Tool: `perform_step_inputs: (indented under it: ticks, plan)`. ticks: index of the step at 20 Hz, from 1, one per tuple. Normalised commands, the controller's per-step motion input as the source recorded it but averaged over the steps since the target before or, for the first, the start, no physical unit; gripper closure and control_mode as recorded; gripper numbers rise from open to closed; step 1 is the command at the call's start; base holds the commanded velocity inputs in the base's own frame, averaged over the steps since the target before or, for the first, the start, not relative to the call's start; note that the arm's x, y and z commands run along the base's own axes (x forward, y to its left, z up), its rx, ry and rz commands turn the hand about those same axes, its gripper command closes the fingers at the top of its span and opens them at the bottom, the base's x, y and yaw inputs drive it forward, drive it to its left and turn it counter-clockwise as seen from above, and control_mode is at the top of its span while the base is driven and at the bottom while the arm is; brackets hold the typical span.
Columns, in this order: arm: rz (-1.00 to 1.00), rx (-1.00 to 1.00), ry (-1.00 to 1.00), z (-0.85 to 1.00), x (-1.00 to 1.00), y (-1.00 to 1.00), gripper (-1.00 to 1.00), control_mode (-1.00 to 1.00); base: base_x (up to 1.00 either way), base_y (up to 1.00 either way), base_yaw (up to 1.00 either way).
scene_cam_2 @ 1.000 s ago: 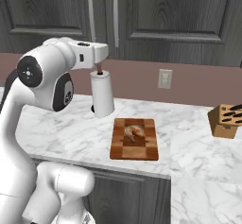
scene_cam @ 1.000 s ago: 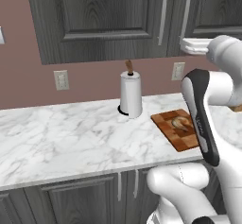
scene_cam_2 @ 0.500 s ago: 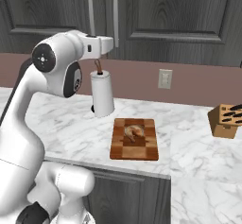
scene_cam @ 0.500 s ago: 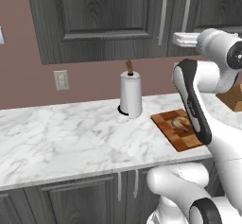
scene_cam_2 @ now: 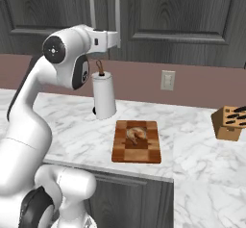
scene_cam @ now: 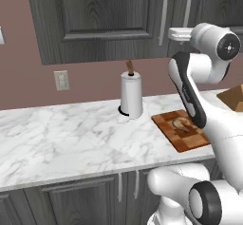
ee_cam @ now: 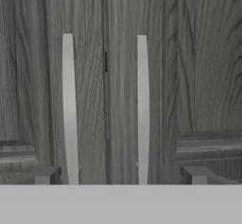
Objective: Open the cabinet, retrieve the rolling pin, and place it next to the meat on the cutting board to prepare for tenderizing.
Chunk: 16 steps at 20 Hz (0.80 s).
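Note:
The cabinet (scene_cam: 114, 20) hangs above the counter with both dark wood-grain doors shut, so the rolling pin is hidden. My gripper (scene_cam: 170, 34) is raised level with the long silver handles (ee_cam: 69, 109), facing the seam between the doors and standing just short of them. In the hand view my gripper (ee_cam: 120, 178) is open, its fingertips (ee_cam: 45, 176) spread wider than the two handles, nothing between them. The checkered cutting board (scene_cam_2: 137, 140) lies on the marble counter with the small tan meat (scene_cam_2: 134, 133) on its far half.
A white paper towel roll (scene_cam_2: 104, 95) stands upright on the counter behind the board, below my hand. A wooden knife block (scene_cam_2: 230, 122) sits at the right. A wall outlet (scene_cam_2: 167, 80) is on the backsplash. Low cabinets (scene_cam: 95, 200) run under the counter.
My hand has risen slightly and moved closer to the cabinet doors, nearing the paired handles. The jaws have stayed open. The board, the meat and the roll have not moved.

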Motion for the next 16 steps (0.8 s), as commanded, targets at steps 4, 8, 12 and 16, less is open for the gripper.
perform_step_inputs:
  ticks: [4, 8, 12, 16]
  plan:
    - [0.00, -0.04, 0.00, 0.04, 0.32, -0.09, -1.00, -1.00, 0.00, 0.00, 0.00]
    - [0.00, -0.06, 0.00, 0.00, 0.33, -0.13, -1.00, -1.00, 0.00, 0.00, 0.00]
    - [0.00, -0.07, 0.00, 0.00, 0.32, -0.17, -1.00, -1.00, 0.00, 0.00, 0.00]
    - [0.00, -0.07, 0.00, 0.00, 0.30, -0.17, -1.00, -1.00, 0.00, 0.00, 0.00]
